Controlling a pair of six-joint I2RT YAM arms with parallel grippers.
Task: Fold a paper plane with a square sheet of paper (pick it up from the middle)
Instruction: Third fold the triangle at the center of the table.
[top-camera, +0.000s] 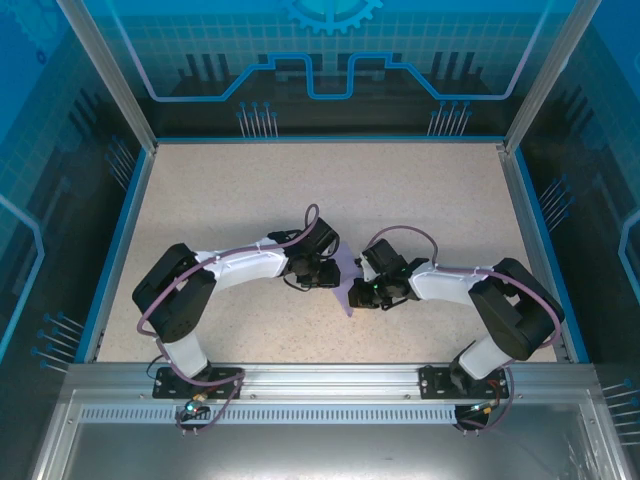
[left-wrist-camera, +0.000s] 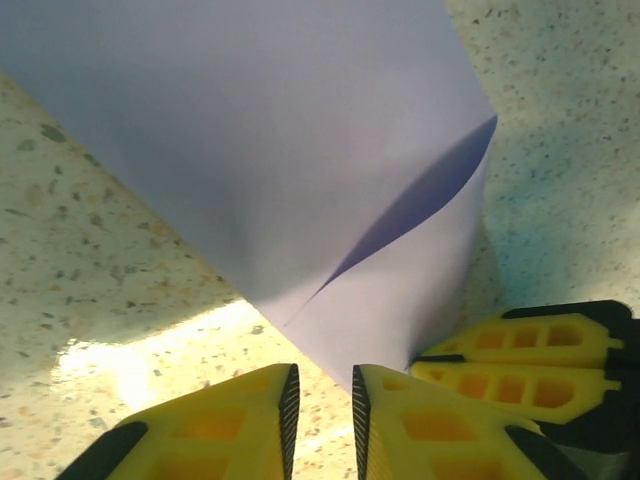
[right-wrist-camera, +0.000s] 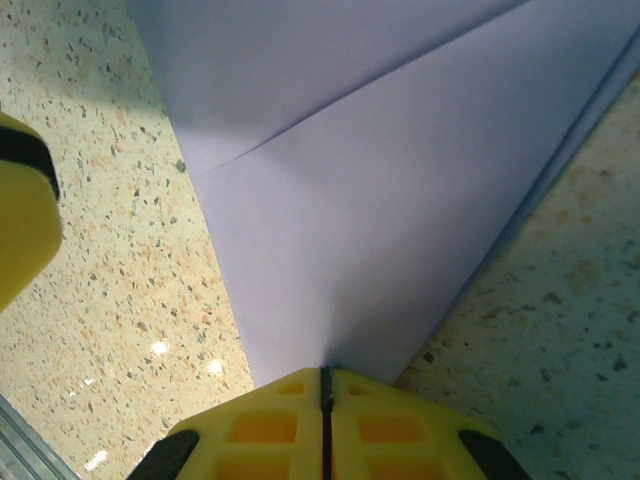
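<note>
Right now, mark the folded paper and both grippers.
folded paper (left-wrist-camera: 300, 150), left wrist view, on its flat upper panel.
left gripper (left-wrist-camera: 323, 400), left wrist view, midway between its fingertips.
right gripper (right-wrist-camera: 325, 382), right wrist view, at the closed fingertips' seam.

We record a speckled beige bench (top-camera: 300, 180) edged in blue, enclosed by translucent blue wall panels (top-camera: 330, 60) on aluminium posts (top-camera: 108, 70).

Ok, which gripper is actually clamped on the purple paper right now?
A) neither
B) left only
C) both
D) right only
D: the right gripper is shut on the edge of the paper, while the left gripper stands slightly parted, with bare table showing in the gap and the paper's corner just ahead of it.
</note>
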